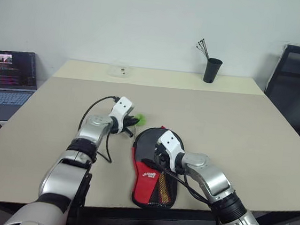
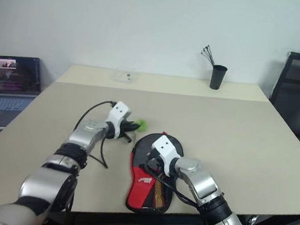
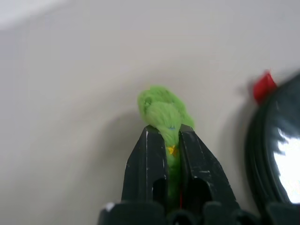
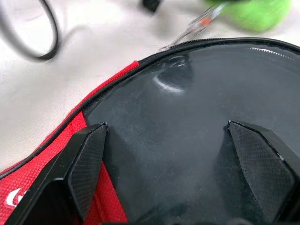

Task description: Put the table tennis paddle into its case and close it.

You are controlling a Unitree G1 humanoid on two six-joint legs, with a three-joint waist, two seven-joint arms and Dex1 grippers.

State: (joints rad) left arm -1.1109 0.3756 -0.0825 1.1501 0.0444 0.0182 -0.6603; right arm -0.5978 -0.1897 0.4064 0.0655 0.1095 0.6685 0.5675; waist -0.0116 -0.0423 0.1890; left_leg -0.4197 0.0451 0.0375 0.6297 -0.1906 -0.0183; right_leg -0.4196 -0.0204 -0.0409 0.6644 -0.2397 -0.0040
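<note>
The case (image 1: 144,175), black at its round end and red toward the handle end, lies flat near the table's front edge. A brownish strip shows through its mesh pocket (image 1: 162,188); I cannot tell if that is the table tennis paddle, which is otherwise hidden. A fluffy green zip-pull tuft (image 3: 161,107) sits just left of the case's round end. My left gripper (image 3: 164,133) is shut on that tuft. My right gripper (image 4: 166,125) hovers open over the glossy black face (image 4: 187,140) of the case, one finger toward either side of it.
A black cup (image 1: 212,70) with thin sticks stands at the table's far edge, and a small clear container (image 1: 119,69) lies far left. A laptop (image 1: 5,84) sits off the table's left side, a black chair (image 1: 298,85) off its right. A black cable (image 1: 93,112) loops beside my left arm.
</note>
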